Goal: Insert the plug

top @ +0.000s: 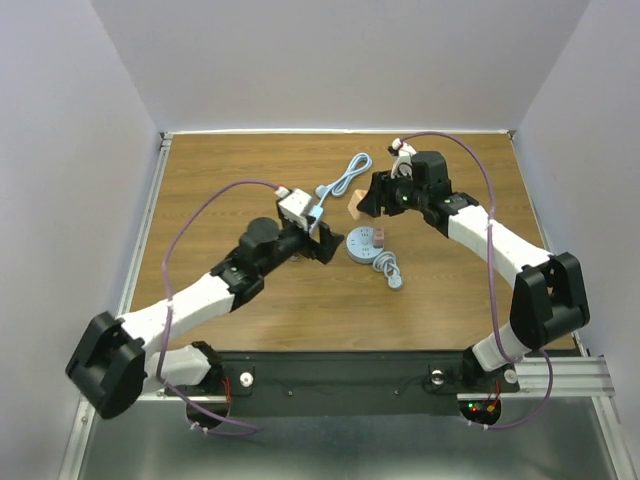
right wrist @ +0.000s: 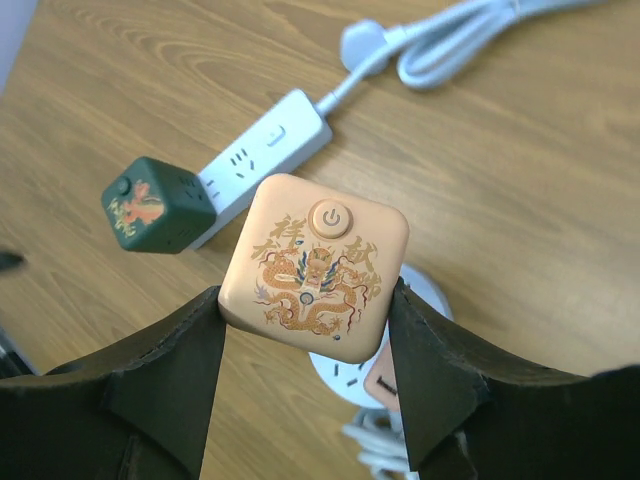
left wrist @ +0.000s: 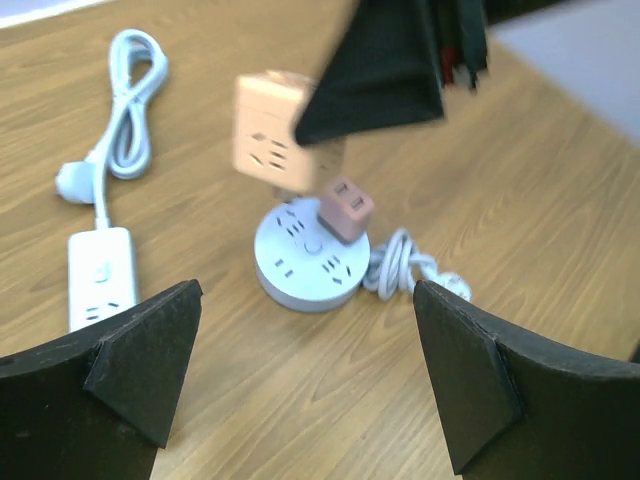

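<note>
1. The brown wood-grain worktop [top: 300, 310] carries all the things, which are grouped around its middle, toward the far side.
2. The left arm [top: 200, 295] reaches from the near left corner toward the middle. The right arm [top: 500, 250] comes in from the near right.
3. The left fingers [left wrist: 140, 360] are spread wide and hold nothing. They hang high over the worktop, just left of the sockets.
4. The right fingers [right wrist: 160, 380] are closed on two opposite sides of the cube adapter.
5. A long white plastic power strip [right wrist: 265, 160] lies flat, left of the round hub. Its pale looped cable [left wrist: 130, 100] trails toward the far side.
6. A round pale-grey socket hub [left wrist: 305, 265] sits flat near the middle, with its white coiled cord [left wrist: 400, 265] bunched just to its right.
7. The peach-coloured cube adapter with a dragon print and a round power button [right wrist: 315, 265] is held in the air well above the hub, tilted. It does not touch the hub.
8. A dark green cube adapter with an orange print [right wrist: 155, 205] sits at the strip's end away from the cable. Whether it is plugged in, I cannot tell.
9. A small pink block adapter [left wrist: 345, 208] stands on the hub's top face.
</note>
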